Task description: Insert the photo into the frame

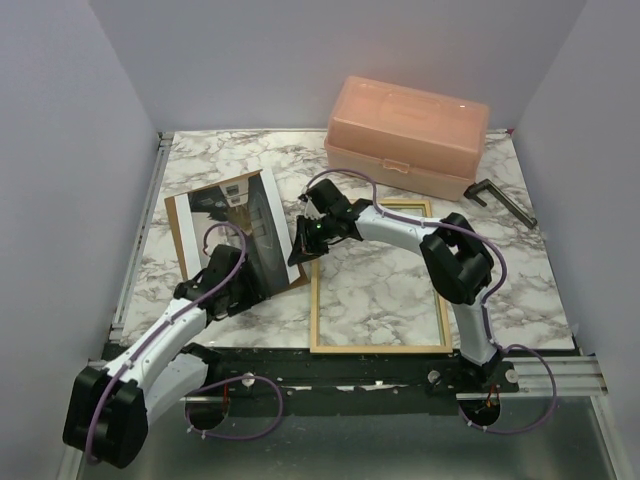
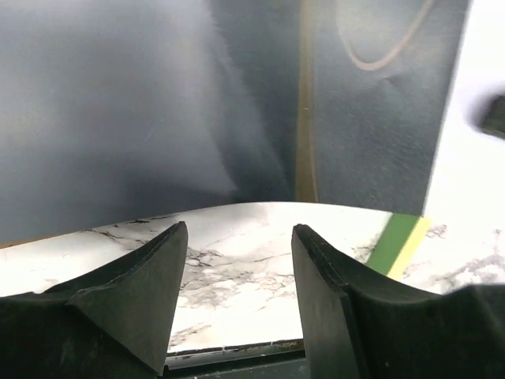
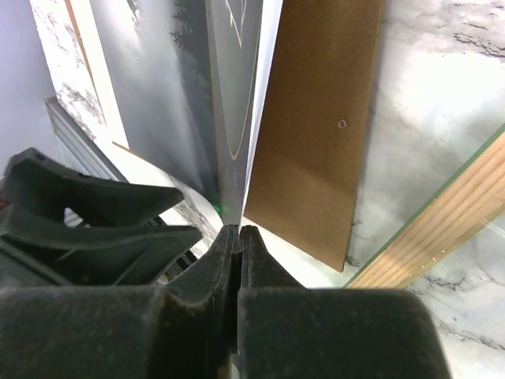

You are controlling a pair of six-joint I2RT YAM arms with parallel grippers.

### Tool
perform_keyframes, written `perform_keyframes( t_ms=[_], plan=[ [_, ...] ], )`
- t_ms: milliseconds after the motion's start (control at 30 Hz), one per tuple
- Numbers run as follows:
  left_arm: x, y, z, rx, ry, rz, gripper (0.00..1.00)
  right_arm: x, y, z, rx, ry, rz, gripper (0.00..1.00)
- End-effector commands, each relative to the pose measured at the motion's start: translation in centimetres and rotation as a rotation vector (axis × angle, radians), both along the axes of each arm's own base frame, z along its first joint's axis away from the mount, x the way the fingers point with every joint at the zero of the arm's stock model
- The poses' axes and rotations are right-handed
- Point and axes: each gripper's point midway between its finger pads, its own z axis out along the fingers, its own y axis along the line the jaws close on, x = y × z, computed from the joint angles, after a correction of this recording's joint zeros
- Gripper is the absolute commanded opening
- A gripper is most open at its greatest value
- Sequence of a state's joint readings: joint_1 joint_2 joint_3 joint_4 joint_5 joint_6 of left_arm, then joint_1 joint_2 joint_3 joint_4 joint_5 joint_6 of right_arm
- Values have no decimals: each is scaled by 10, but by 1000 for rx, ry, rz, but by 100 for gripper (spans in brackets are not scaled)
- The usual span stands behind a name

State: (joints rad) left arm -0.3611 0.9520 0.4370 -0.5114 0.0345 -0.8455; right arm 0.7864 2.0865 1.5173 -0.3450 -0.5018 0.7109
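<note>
Marble-look tabletop [image 1: 520,280] seen from above, w/ two robot arms reaching in from the near edge. The photo [image 1: 245,225], a grey misty print w/ a white border, is at the left, over a brown hardboard backing [image 1: 172,235] that shows along its left side. The right claw [image 1: 300,252] is at the photo's right edge. In the right wrist view its jaws are pressed fully together, and the thin edge of the print runs straight down into the seam btwn them, so it is pinching the photo. That edge is lifted off the backing, white reverse showing. The left claw [image 1: 232,285] is at the photo's near edge. In the left wrist view its fingers [image 2: 134,292] stand apart w/ only bare marble btwn them, gripping nothing, and the print arches up beyond them. The frame [image 1: 380,348] lies flat just right of the photo, pale wood side up, marble visible through its opening. At the back, a closed peach plastic box [image 1: 405,135]; right of it, a small black bracket-like object [image 1: 500,200]
</note>
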Motion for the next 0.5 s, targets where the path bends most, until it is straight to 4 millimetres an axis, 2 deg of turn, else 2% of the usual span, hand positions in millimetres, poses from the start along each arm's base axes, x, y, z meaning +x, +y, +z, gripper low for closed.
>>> perform_keyframes(
  t_ms=[0,133,233,333,367,467],
  plan=[
    [6,-5,27,-49,-135,-49,60,0,-5,17,2,-51,-12,0],
    [9,-16,65,-140,-287,-81,71,-8,-20,33,-2,-81,-33,1],
    [8,-25,97,-235,-404,-106,78,-23,-37,40,1,-91,-57,1],
    [4,-33,119,-317,-483,-121,84,-41,-58,39,-4,-81,-93,1],
    [3,-34,124,-335,-502,-119,86,-46,-65,43,5,-86,-104,1],
    [2,-38,133,-379,-531,-126,86,-70,-87,37,-2,-73,-121,1]
  ],
)
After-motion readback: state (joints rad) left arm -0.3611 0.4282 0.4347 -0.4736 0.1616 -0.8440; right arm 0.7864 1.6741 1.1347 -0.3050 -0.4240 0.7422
